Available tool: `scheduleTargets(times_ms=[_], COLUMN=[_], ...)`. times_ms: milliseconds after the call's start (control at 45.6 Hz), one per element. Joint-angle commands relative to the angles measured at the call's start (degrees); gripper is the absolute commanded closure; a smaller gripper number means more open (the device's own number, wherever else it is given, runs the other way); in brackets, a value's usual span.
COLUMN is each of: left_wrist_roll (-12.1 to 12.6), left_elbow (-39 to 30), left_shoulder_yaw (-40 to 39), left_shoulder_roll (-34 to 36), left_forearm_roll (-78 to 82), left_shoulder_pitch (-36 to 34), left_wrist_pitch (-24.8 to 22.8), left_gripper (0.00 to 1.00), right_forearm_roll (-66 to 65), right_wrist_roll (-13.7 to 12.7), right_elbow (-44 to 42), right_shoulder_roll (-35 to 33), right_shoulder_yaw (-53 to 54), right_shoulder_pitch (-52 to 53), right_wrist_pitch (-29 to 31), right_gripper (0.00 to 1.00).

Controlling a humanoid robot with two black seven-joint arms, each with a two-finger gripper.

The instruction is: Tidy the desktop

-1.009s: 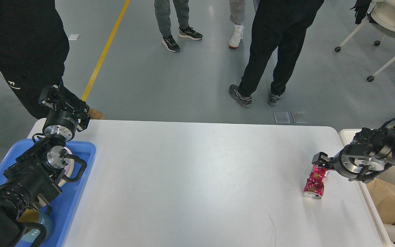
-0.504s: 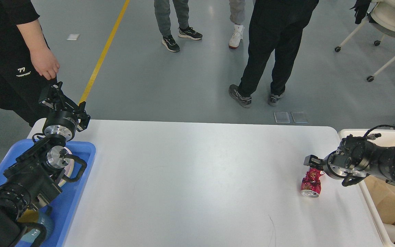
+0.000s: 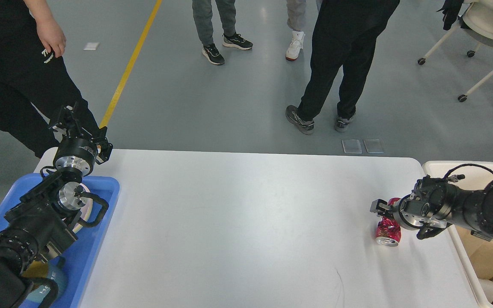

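The white desktop (image 3: 238,222) fills the middle of the head view. A crumpled red can (image 3: 387,233) lies on it near the right edge. My right gripper (image 3: 379,207) is right over the can's far end and covers part of it; its fingers are dark and I cannot tell whether they hold the can. My left gripper (image 3: 64,117) is raised over the desktop's far left corner, seen dark and end-on, with nothing visible in it.
A blue tray (image 3: 101,214) sits at the left edge under my left arm, with a white round thing and a teal object in it. A cream bin (image 3: 469,169) with brown paper stands off the right edge. People stand beyond the far edge.
My right gripper has moved left and lower over the red can, which shifted slightly left. The person at the far left has walked. My left arm has not moved.
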Motion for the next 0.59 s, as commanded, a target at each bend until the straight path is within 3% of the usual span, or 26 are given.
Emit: scheduleTargets(times_ms=[0, 132, 329, 570], left_wrist_roll=[0.0, 0.0, 0.0, 0.0], left_elbow=[0.0, 0.0, 0.0, 0.0], left_shoulder_yaw=[0.0, 0.0, 0.0, 0.0], left_shoulder_roll=[0.0, 0.0, 0.0, 0.0], left_forearm_roll=[0.0, 0.0, 0.0, 0.0], left_shoulder_pitch=[0.0, 0.0, 0.0, 0.0], left_wrist_pitch=[0.0, 0.0, 0.0, 0.0], left_gripper=[0.04, 0.04, 0.04, 0.04], right_forearm_roll=[0.0, 0.2, 0.3, 0.6], right_wrist_roll=[-0.1, -0.2, -0.3, -0.3], right_elbow=[0.0, 0.1, 0.1, 1.8], right_shoulder_roll=[0.5, 0.6, 0.3, -0.3], right_shoulder_yaw=[0.0, 0.1, 0.0, 0.9], right_shoulder_pitch=[-0.4, -0.7, -0.9, 2.4], right_wrist_pitch=[0.0, 0.0, 0.0, 0.7], right_gripper=[0.27, 0.67, 0.99, 1.00])
